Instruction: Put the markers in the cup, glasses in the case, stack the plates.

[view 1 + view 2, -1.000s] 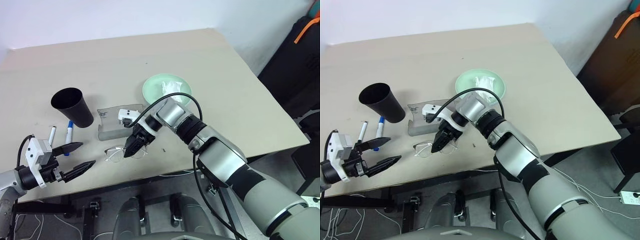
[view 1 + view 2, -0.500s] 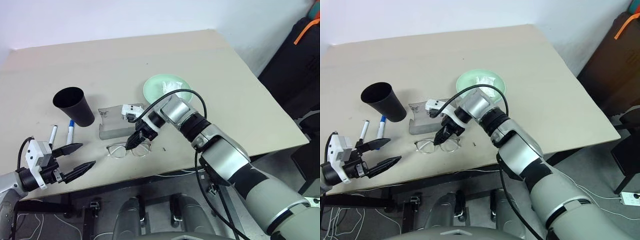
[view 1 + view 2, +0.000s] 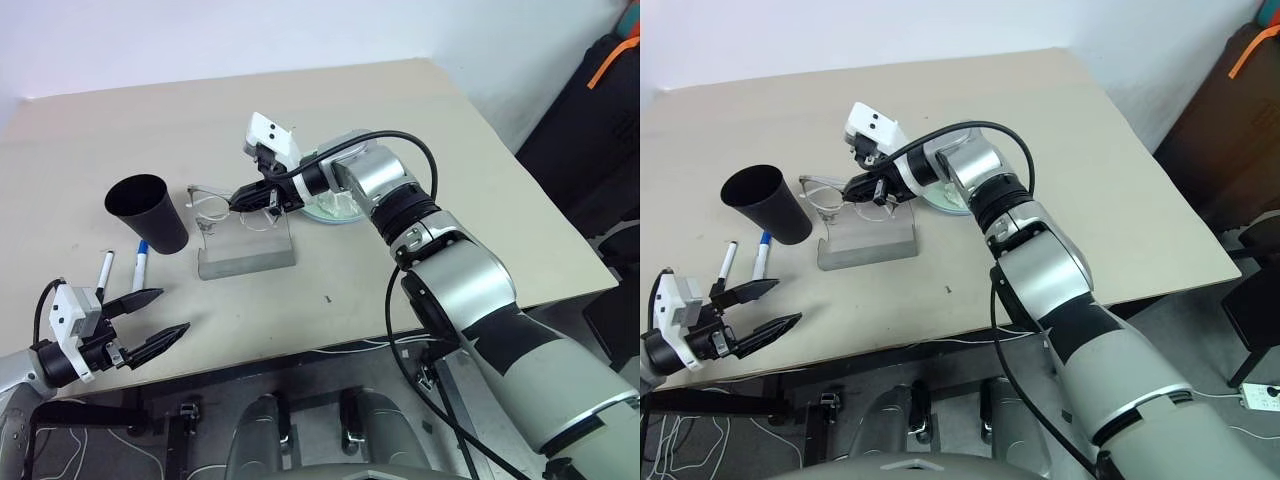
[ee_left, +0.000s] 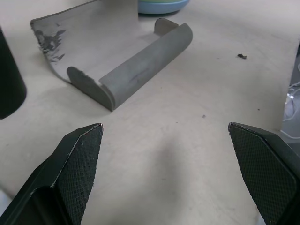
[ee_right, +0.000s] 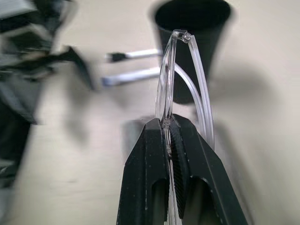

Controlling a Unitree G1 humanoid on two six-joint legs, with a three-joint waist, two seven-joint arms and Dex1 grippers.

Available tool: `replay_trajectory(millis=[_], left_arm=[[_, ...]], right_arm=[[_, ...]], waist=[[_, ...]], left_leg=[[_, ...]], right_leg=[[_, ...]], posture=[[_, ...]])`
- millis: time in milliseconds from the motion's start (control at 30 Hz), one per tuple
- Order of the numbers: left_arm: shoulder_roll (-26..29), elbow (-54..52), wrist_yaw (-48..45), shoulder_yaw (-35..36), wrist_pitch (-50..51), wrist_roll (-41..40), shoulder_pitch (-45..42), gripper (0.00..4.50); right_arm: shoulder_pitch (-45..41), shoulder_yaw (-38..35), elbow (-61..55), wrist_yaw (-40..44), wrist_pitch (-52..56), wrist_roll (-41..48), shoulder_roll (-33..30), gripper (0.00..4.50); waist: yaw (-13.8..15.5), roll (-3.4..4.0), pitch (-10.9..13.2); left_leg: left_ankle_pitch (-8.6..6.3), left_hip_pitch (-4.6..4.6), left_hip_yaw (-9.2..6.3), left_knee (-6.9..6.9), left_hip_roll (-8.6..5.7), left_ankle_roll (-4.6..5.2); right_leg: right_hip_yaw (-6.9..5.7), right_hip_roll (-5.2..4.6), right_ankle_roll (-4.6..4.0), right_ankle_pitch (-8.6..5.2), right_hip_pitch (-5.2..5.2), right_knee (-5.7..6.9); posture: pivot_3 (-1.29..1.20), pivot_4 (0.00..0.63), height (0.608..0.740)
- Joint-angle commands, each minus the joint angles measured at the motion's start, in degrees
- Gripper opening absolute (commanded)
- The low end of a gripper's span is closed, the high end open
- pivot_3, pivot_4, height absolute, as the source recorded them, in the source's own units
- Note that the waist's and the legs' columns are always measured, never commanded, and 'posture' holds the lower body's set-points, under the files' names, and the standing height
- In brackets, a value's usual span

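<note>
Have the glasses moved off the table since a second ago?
Yes. The glasses lay on the table in front of the case; now the right gripper, shut on them, holds them lifted above the case's far side, near the cup.

The cup (image 3: 147, 211) stands left of the case (image 3: 243, 244). Two markers (image 3: 122, 269) lie in front of the cup. The glasses (image 3: 224, 207) hang above the case. Behind the case, to the right, sit the plates (image 3: 345, 200), maybe stacked.
</note>
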Motion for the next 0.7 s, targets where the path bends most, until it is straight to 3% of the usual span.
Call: replay_trajectory(millis=[33, 233, 700], left_arm=[[-0.3, -0.7, 0.4, 1.9, -1.6, 0.0, 1.0, 4.50], [-0.7, -1.1, 0.9, 2.3, -2.7, 0.0, 2.3, 4.50], [-0.7, -1.6, 1.1, 2.1, -2.7, -0.2, 4.1, 4.50]], right_arm=[[-1.9, -1.0, 3.7, -3.8, -7.2, -2.1, 1.9, 0.05], [0.8, 0.2, 7.6, -6.2, -10.7, -6.2, 3.6, 0.05], [4.2, 2.6, 8.2, -0.4, -11.4, -12.1, 6.8, 0.05]], waist=[[0.0, 0.00, 0.0], [-0.1, 0.00, 0.0], [-0.2, -0.01, 0.0]], left_leg=[[0.00, 0.01, 0.00, 0.00, 0.00, 0.00], [0.01, 0.02, 0.00, 0.05, 0.00, 0.01], [0.00, 0.18, -0.07, 0.09, 0.02, 0.00]], right_leg=[[0.00, 0.00, 0.01, 0.00, 0.00, 0.02], [0.01, 0.03, 0.03, 0.00, 0.04, 0.05], [0.00, 0.02, -0.01, -0.02, 0.11, 0.09]], posture=[[0.00, 0.150, 0.740], [0.00, 0.150, 0.740], [0.00, 0.150, 0.740]])
